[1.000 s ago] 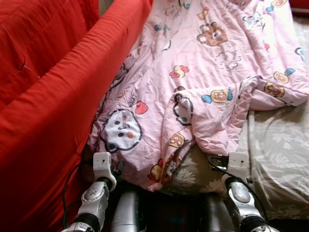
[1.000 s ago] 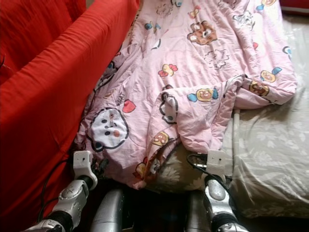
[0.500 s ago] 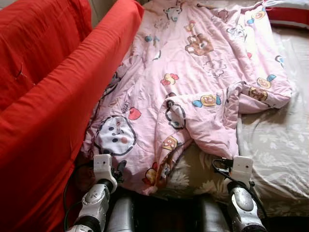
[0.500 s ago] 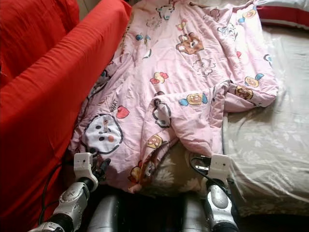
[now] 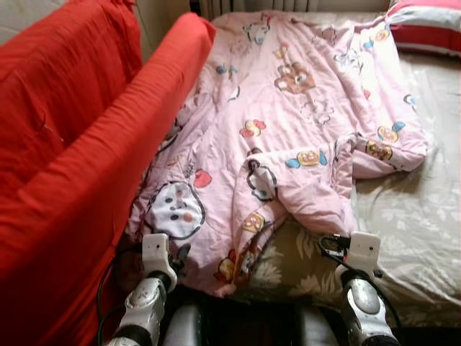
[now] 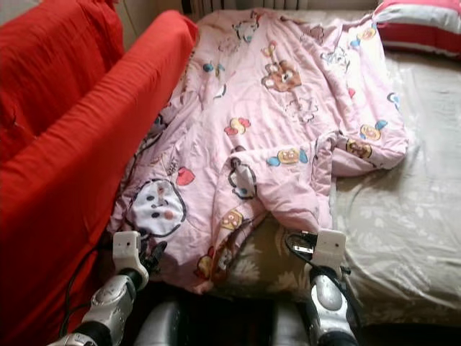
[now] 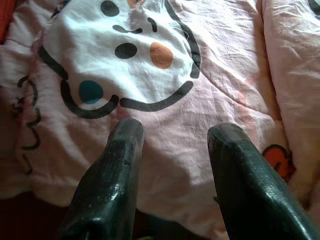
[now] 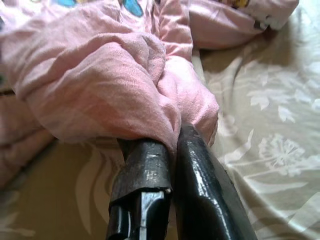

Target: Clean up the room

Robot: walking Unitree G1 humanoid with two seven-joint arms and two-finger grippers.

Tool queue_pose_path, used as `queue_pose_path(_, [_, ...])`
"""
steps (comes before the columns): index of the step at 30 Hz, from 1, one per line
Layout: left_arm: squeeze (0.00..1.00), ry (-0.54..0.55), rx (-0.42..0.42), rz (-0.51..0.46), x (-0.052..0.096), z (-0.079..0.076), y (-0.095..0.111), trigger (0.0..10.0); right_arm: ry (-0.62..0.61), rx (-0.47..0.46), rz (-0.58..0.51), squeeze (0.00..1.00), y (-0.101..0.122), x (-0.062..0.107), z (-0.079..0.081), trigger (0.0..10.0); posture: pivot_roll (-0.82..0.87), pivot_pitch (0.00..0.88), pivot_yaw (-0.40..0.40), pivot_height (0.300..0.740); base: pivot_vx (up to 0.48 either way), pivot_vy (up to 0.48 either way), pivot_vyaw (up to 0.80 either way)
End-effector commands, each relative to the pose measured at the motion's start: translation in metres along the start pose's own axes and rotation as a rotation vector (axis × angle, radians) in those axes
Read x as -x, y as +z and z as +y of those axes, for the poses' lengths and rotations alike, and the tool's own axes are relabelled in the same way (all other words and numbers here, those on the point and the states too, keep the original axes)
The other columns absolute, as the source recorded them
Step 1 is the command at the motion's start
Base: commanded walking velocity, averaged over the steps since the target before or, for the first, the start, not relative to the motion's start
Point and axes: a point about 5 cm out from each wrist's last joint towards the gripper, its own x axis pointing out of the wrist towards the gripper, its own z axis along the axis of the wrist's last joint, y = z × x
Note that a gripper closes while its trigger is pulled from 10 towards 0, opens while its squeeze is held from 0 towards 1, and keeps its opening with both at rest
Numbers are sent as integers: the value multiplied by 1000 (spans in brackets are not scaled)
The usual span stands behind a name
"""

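You're mid bed-making: right gripper (image 8: 170,145) pinched tight on the pink quilt (image 5: 288,122) crumpled across the bed (image 5: 425,216), left gripper (image 7: 172,132) spread wide, empty, over its near edge; next, grab that edge and pull straight

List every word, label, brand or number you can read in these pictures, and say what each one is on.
None can be read.
The pink cartoon-print quilt carries small dark scribbles between its figures that may be lettering, but they are too small and blurred to read.
The red sofa, the floral bedsheet and the striped pillow show no writing.
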Motion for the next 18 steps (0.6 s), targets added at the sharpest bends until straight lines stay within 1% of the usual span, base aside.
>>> queue_pose_path(1, [0, 24, 10, 49, 5, 5, -11, 10000, 3, -6, 2, 0, -2, 2, 2, 10000, -81, 160, 69, 726, 0, 0, 0])
queue_pose_path(4, [0, 30, 15, 52, 5, 5, -12, 10000, 4, -5, 1, 0, -1, 1, 1, 10000, -78, 161, 68, 740, 0, 0, 0])
queue_pose_path(18, [0, 44, 22, 68, 6, 7, -15, 10000, 27, 10, -2, 0, 1, 0, 6, 10000, -71, 170, 62, 740, 0, 0, 0])
